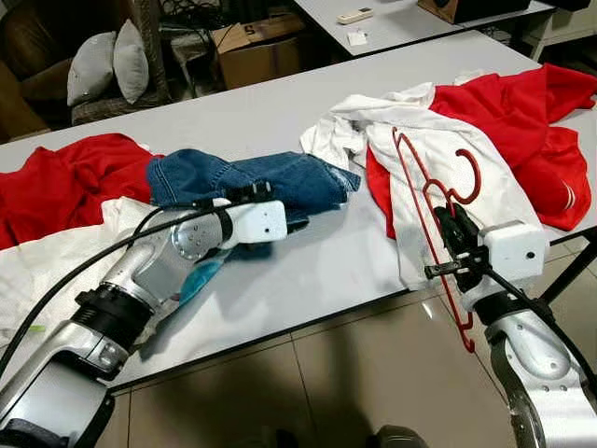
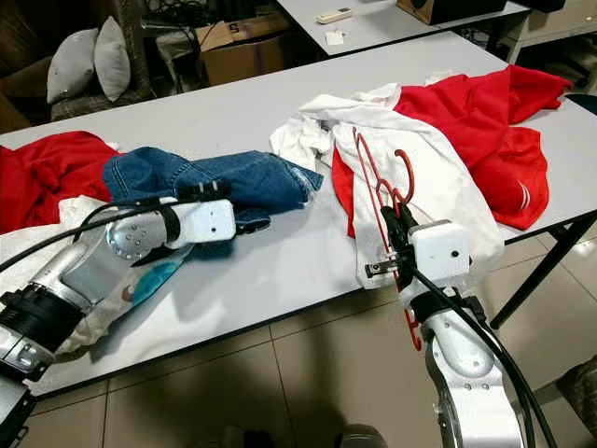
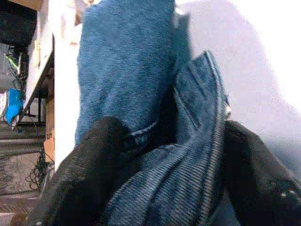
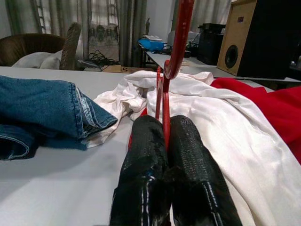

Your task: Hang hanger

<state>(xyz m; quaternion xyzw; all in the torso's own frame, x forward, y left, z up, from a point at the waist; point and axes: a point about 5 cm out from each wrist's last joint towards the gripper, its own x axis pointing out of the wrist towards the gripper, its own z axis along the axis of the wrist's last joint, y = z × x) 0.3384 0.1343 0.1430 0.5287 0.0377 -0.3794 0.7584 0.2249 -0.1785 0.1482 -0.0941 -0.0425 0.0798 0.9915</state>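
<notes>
Two grippers work at a grey table (image 1: 308, 271) strewn with clothes. Right gripper (image 1: 451, 222): its two black fingers (image 4: 141, 160) are pressed together on the thin red wire hanger (image 1: 424, 191), pinching the stem just below the hook; the frame hangs beneath the gripper past the table edge, and the hook curls just above it. Directly beyond this gripper lies a rumpled white cotton garment (image 1: 448, 159), and farther off a red jersey (image 1: 522, 121). Left gripper (image 3: 164, 179): its fingers are spread around a fold of blue denim jeans (image 1: 252, 177), touching the cloth on both sides, though whether they clamp it firmly cannot be judged. Beyond lies bare tabletop; to its outer side lie another red garment (image 1: 65, 187) and white cloth (image 1: 56, 252).

Risk, as judged: the narrow pinch on thin wire may let the hanger swivel or slip, and its lower frame could snag the white garment when lifted. No rail appears.

No legible brand, label or writing is discernible.
</notes>
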